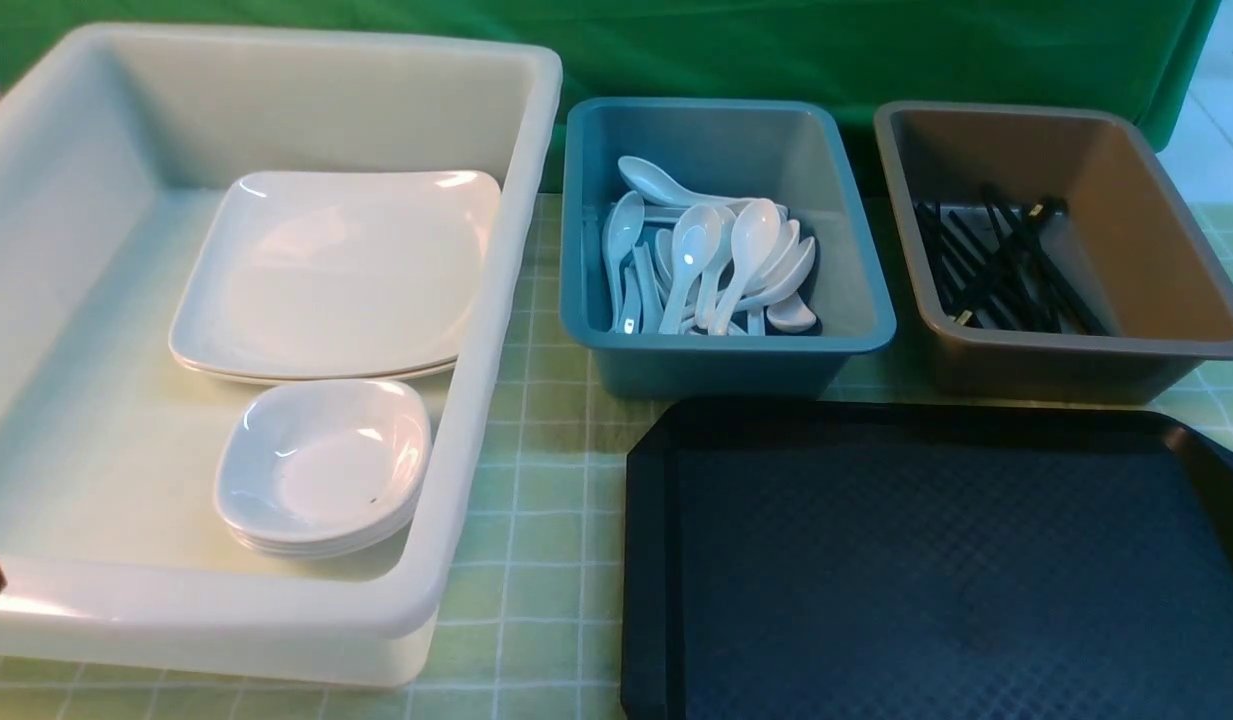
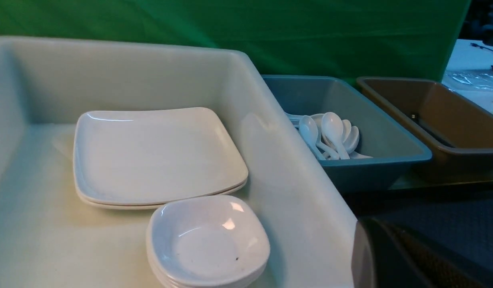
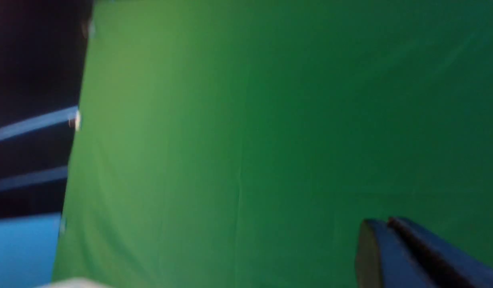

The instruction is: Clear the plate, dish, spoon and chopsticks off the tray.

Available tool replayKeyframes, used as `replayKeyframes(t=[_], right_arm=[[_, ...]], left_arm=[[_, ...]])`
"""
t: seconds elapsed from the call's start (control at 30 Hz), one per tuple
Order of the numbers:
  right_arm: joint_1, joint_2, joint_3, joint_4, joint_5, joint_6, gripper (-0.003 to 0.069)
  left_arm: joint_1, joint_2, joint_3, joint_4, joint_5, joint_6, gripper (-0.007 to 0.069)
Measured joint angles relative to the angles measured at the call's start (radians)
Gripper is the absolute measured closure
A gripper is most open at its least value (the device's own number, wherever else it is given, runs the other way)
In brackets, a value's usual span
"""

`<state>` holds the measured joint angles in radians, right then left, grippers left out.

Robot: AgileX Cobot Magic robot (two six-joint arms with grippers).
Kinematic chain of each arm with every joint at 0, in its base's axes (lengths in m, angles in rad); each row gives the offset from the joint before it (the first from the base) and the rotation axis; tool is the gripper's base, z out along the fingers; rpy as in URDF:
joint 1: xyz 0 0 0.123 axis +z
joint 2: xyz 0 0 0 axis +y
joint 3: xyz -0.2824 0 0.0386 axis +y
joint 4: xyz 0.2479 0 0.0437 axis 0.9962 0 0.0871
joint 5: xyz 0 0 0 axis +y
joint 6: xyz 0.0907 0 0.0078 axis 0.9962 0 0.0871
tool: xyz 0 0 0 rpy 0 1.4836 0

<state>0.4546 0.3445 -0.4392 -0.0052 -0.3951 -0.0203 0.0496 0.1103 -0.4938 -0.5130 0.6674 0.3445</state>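
Looking at the front view first: tray (image 1: 936, 560) at the lower right, black and bare, nothing left on it. Plate (image 1: 336, 275) up left, stacked inside the big white bin (image 1: 516, 250), with a pile of small dishes (image 1: 324, 465) just below it in the frame. Spoons (image 1: 711, 260) heaped in the blue bin (image 1: 856, 300) in the middle. Chopsticks (image 1: 996, 265) piled in the brown bin (image 1: 1176, 340) at the upper right. No gripper clearly seen here.

Turning to the left wrist view: same plate and dishes in the white bin, left gripper (image 2: 390, 256) at the lower right corner, pressed together, holding nothing.

Ending with the right wrist view: only green cloth (image 3: 246, 132), right gripper (image 3: 394, 252) at the lower right, pressed together, empty too.

Probably the last step, all sorted. Next, likely just resting both arms, with nothing more to pick up.
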Motion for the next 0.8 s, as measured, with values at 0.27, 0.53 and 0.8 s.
replayKeyframes(t=[0.27, 0.53, 0.8], right_arm=[[0.0, -0.097, 0.077, -0.001, -0.092, 0.0, 0.0508], [0.0, -0.098, 0.077, -0.003, -0.093, 0.0, 0.0417], [0.0, -0.098, 0.078, -0.003, -0.093, 0.0, 0.0413]], left_arm=[[0.0, 0.0, 0.004, 0.046, -0.02, 0.036, 0.0643], [0.0, 0.0, 0.004, 0.093, -0.02, 0.051, 0.0643], [0.0, 0.0, 0.004, 0.096, -0.019, 0.051, 0.0643]])
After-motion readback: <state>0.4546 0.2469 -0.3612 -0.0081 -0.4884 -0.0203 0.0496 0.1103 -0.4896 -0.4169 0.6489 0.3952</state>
